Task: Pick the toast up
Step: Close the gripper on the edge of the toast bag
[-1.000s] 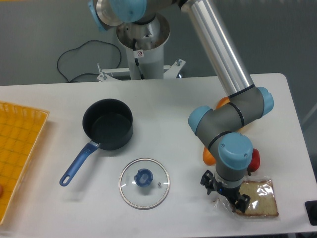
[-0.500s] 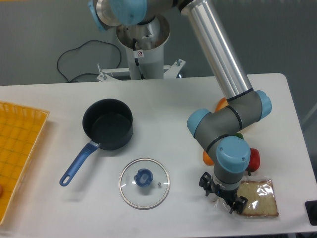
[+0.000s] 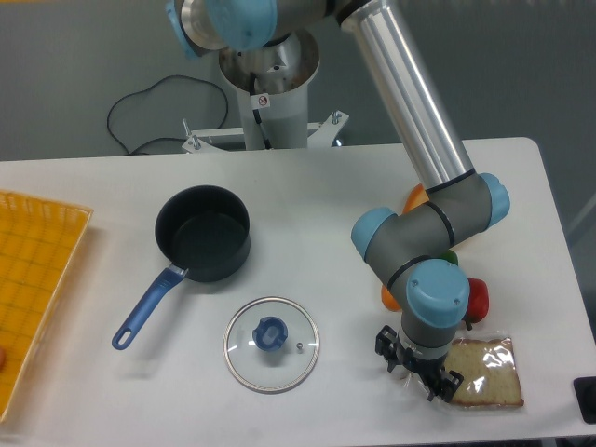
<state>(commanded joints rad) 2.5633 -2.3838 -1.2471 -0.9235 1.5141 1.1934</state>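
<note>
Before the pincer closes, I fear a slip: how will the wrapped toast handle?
The toast lies flat and thin, so probably light. Its shiny clear wrap looks slippery and may crinkle or slide. The pincer may catch only loose plastic.

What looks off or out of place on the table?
The glass lid with the blue knob lies flat on the table, apart from the dark pot with the blue handle, which sits open. The plastic-wrapped toast slice lies askew near the front edge beside the hand.

A dark pot (image 3: 203, 232) with a blue handle sits left of centre on the white table (image 3: 307, 196). Nearer lies a glass lid (image 3: 271, 344). A yellow tray (image 3: 33, 284) sits far left. Red and orange items, possibly vegetables (image 3: 478, 298), lie right.
</note>
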